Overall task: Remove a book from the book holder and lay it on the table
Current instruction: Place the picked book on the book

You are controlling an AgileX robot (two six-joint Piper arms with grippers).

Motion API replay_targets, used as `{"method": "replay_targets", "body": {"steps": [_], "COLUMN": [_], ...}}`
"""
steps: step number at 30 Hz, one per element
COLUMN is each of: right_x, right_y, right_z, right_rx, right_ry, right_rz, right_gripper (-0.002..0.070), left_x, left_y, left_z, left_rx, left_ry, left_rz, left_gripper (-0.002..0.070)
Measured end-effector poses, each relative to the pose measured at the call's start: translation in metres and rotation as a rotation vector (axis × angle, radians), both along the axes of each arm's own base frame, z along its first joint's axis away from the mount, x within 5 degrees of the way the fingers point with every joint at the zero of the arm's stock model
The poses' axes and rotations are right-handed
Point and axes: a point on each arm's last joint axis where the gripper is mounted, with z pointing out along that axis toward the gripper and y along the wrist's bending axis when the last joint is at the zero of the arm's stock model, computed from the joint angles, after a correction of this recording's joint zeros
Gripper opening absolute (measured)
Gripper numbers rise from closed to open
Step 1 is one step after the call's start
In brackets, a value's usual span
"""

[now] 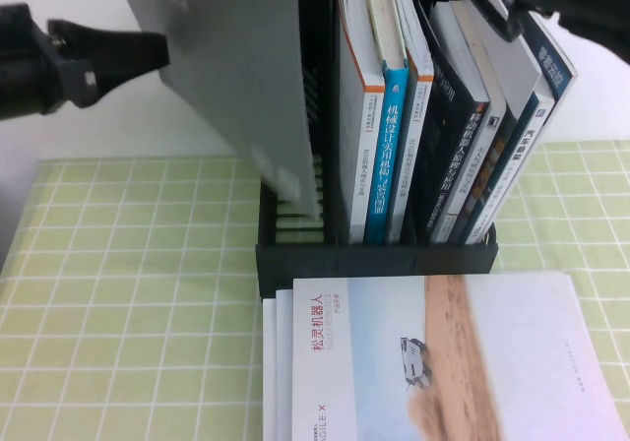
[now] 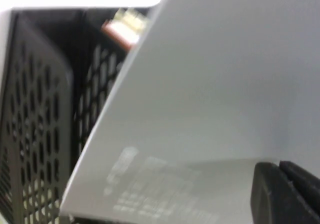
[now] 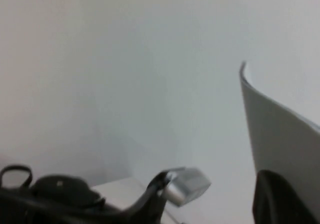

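Note:
The book (image 1: 231, 77) shows its plain grey back and hangs tilted over the left end of the black book holder (image 1: 374, 256). Its lower corner is clear of the leftmost compartment. My left gripper (image 1: 150, 52) is shut, empty, in front of the book's cover, high above the table (image 1: 128, 303). In the left wrist view the grey cover (image 2: 215, 99) fills the frame beside the holder's perforated divider (image 2: 35, 134), with my left gripper (image 2: 279, 186) shut in front of it. My right gripper (image 1: 522, 3) is high at the back right, over the leaning books.
Several upright books fill the holder's middle and right compartments, among them a blue-spined book (image 1: 390, 156). A pale-blue-and-sand book (image 1: 443, 362) lies flat in front of the holder on white sheets. Green check cloth shows to the left and right.

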Motion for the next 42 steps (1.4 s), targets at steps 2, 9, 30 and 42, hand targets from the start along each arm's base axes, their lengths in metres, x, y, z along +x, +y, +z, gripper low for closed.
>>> {"method": "replay_targets", "body": {"steps": [2,9,30,42], "right_x": [-0.006,-0.022,-0.042,-0.044], "right_y": [0.003,0.006,-0.090,-0.101], "right_z": [-0.004,-0.037,-0.047,-0.073], "right_rx": [-0.038,-0.400,-1.113,-1.127], "right_ry": [0.024,0.089,0.143,0.262], "right_rz": [0.072,0.257,-0.173,-0.340], "right_gripper": [0.0003,0.0003,0.0003,0.0004], "left_x": [-0.016,-0.073,-0.150,-0.147], "left_y": [-0.001,0.000,0.002,0.003], "left_z": [0.014,0.048,-0.049,-0.052], "left_rx": [0.029,0.183,0.235,0.153], "left_ry": [-0.019,-0.024,0.219,0.236], "left_rz": [0.012,0.135,0.306,0.351], "left_gripper": [-0.0003,-0.0003,-0.0003,-0.0003]}}
